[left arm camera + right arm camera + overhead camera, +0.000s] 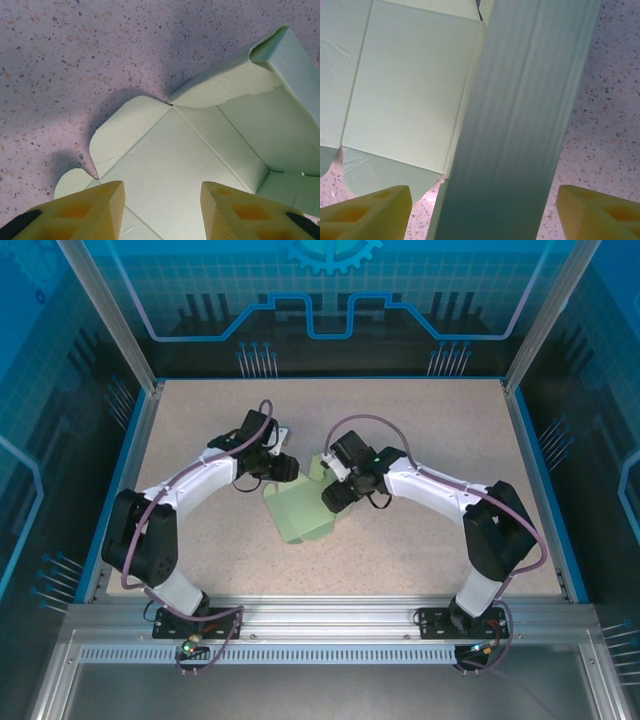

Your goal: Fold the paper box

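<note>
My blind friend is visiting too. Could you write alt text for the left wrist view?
A pale green paper box, mostly flat with one wall folded up at the right, lies on a speckled table. The left hand's two yellow fingers are spread apart over it.

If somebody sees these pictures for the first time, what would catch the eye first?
First, the pale mint-green paper box, a creased card sheet lying half folded in the middle of the speckled beige table. Next, the left tool and the right tool, which hang over it from either side. In the right wrist view, one raised green wall stands between that tool's open yellow fingers.
</note>
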You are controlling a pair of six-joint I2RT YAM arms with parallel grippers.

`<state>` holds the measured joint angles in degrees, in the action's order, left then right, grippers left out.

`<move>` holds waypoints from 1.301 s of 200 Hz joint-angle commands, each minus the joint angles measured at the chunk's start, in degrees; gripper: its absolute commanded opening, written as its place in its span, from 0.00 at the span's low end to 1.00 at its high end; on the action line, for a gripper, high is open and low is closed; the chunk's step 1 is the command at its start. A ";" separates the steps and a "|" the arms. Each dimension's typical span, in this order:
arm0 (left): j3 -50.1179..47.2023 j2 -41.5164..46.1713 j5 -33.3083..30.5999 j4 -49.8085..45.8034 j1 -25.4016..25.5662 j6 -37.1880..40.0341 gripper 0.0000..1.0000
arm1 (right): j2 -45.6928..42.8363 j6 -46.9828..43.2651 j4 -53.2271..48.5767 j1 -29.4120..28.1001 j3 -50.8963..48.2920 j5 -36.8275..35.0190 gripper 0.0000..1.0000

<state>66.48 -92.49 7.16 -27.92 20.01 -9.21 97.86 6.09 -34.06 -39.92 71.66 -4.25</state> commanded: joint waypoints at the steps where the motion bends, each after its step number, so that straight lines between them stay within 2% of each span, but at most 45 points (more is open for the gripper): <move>1: -1.32 2.25 -0.29 1.83 -0.24 -1.54 0.45 | 0.97 -1.18 -1.62 1.41 0.82 3.45 0.74; 83: -4.95 3.99 -0.59 8.78 -0.67 -2.78 0.48 | 1.45 -4.92 -3.37 3.25 1.29 5.28 0.59; 139: -11.54 3.11 7.27 24.70 -0.76 5.20 0.58 | 0.91 -7.75 -2.92 6.98 0.62 12.42 0.52; 163: -10.99 0.09 8.87 28.58 -0.76 10.52 0.62 | 0.75 -8.52 -2.36 8.48 0.30 15.89 0.51; 187: -9.23 -3.57 12.94 29.74 -0.76 14.91 0.62 | 0.91 -8.67 -2.16 9.83 0.17 17.87 0.50; 208: -9.52 -5.02 15.77 32.41 -0.77 16.07 0.62 | 1.25 -8.81 -1.97 11.29 0.10 19.87 0.49; 260: -6.70 -10.75 17.56 33.40 -0.76 14.73 0.61 | 2.23 -9.35 -1.46 13.86 -0.16 23.75 0.48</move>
<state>58.15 -101.03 20.73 2.59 19.64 4.64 98.80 -2.28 -35.46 -27.44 71.68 15.44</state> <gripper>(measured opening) 0.614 0.480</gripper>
